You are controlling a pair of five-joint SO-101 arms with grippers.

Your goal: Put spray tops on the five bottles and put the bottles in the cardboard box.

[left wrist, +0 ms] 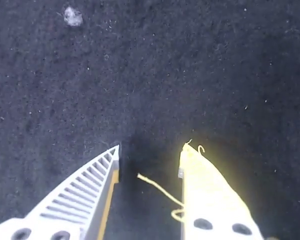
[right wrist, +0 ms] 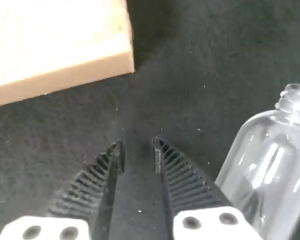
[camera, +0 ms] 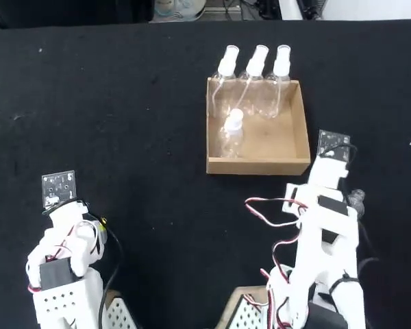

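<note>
The cardboard box (camera: pixel 294 147) stands right of the table's middle. Inside it are several clear bottles with white spray tops: three along the back wall (camera: pixel 257 82) and one (camera: pixel 231 133) near the front left. A clear bottle (right wrist: pixel 270 170) with a bare neck and no top lies on the black cloth beside my right gripper (right wrist: pixel 138 149), which is nearly closed and holds nothing, just in front of the box's corner (right wrist: pixel 65 50). In the high view that bottle (camera: pixel 357 199) peeks out beside the right arm (camera: pixel 325 219). My left gripper (left wrist: pixel 149 152) is open over bare cloth.
The left arm (camera: pixel 65 260) sits at the near left, far from the box. A loose thread (left wrist: pixel 157 185) hangs from its yellow finger, and a lint speck (left wrist: pixel 72 16) lies ahead. Black cloth (camera: pixel 123 103) covers the table.
</note>
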